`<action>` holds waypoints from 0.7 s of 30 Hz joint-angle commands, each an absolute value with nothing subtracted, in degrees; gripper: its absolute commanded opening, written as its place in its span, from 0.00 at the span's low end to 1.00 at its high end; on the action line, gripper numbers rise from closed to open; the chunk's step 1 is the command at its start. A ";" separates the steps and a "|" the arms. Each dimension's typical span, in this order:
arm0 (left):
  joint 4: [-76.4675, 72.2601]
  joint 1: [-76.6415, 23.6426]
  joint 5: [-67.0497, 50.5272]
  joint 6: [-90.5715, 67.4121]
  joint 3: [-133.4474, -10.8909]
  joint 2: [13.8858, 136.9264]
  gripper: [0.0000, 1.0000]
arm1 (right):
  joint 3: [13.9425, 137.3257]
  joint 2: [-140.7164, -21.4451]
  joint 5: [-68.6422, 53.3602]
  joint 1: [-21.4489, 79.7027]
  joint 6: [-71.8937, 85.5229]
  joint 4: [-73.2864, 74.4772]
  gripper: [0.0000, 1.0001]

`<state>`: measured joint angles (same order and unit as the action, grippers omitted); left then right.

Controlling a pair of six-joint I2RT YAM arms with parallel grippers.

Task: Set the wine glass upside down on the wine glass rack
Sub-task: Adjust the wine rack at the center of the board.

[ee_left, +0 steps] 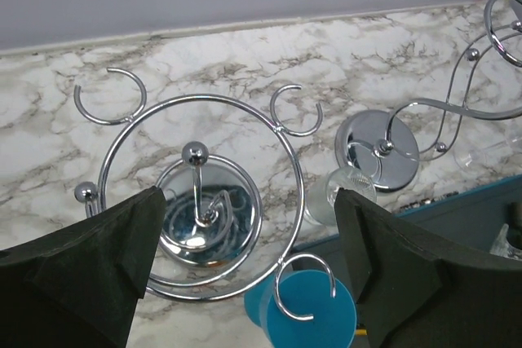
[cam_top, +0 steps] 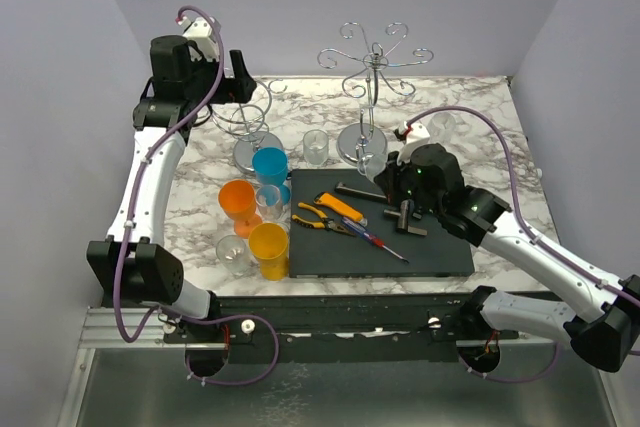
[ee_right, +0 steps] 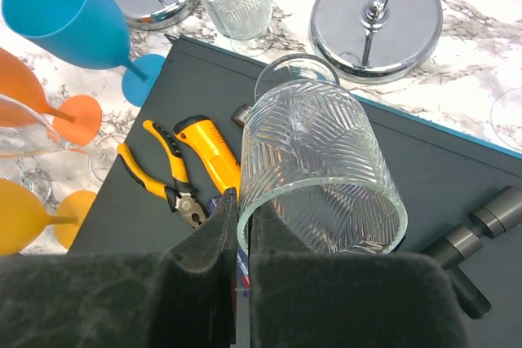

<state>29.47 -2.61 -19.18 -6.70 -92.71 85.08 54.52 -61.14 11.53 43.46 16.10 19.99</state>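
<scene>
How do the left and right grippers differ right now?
The left gripper stands wide open and empty; the right gripper is shut on the rim of the patterned clear glass. The left gripper hovers above the ringed chrome rack, while the right gripper is over the dark mat. Both have black padded fingers.

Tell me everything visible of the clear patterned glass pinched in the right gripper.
The clear glass with a cut herringbone pattern is transparent and straight-walled, with a smooth thick rim. It lies tilted, open mouth toward the wrist camera, round base at the far end. The right gripper pinches its wall at the rim, jaws almost together. It is over the dark grey mat.
</scene>
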 commanded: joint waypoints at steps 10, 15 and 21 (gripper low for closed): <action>12.78 -4.58 -11.91 -3.51 -83.44 86.39 0.74 | 58.97 -61.78 13.18 43.85 16.58 19.02 0.01; 9.74 -4.57 -11.81 -2.67 -82.85 87.09 0.47 | 59.15 -61.79 13.45 43.79 16.61 19.10 0.01; 7.13 -4.58 -11.21 -0.27 -81.68 87.57 0.15 | 59.26 -62.22 13.53 43.79 16.85 19.16 0.01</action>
<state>11.53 -4.19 -12.47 -2.63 -82.91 86.85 56.21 -62.30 11.94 43.46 16.53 20.73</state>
